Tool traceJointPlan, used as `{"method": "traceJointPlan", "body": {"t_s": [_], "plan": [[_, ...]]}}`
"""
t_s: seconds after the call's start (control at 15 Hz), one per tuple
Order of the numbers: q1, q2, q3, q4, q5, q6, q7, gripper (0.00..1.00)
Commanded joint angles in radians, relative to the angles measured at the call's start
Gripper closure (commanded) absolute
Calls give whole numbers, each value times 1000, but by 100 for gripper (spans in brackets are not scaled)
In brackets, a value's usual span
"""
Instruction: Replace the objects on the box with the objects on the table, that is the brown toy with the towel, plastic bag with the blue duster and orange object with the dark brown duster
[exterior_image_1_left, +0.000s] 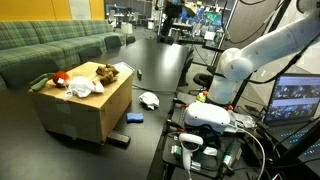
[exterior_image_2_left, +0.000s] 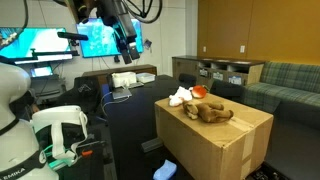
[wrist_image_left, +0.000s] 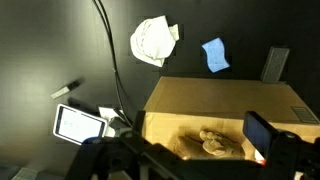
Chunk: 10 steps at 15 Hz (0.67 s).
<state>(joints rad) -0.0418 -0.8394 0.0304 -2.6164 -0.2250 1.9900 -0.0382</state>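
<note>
With black gripper (exterior_image_2_left: 129, 47) hanging high, fingers spread wide and empty, descend straight onto lumpy brown soft toy (exterior_image_2_left: 212, 112) lying atop large tan cardboard box (exterior_image_2_left: 215, 145); straddle its middle, close gently

2 exterior views from different sides of the box (exterior_image_1_left: 88, 108), wrist view overhead (box in all 3)

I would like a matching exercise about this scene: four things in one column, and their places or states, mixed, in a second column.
Column one:
1. brown toy
2. towel
3. blue duster
4. end effector

Column two:
A. open, up in the air
B. white, on the table
C. on top of the box
D. between towel and dark brown duster

Pairs: 1-C, 2-B, 3-D, 4-A.
</note>
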Motion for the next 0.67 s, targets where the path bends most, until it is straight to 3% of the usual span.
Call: {"method": "traceJointPlan", "body": {"t_s": [0.0, 0.33, 0.6], "plan": [[21, 157, 7, 62, -12, 120, 5, 0], [8, 360, 72, 111, -22, 287, 113, 0], [19, 476, 120, 188, -21, 296, 198, 0]]}}
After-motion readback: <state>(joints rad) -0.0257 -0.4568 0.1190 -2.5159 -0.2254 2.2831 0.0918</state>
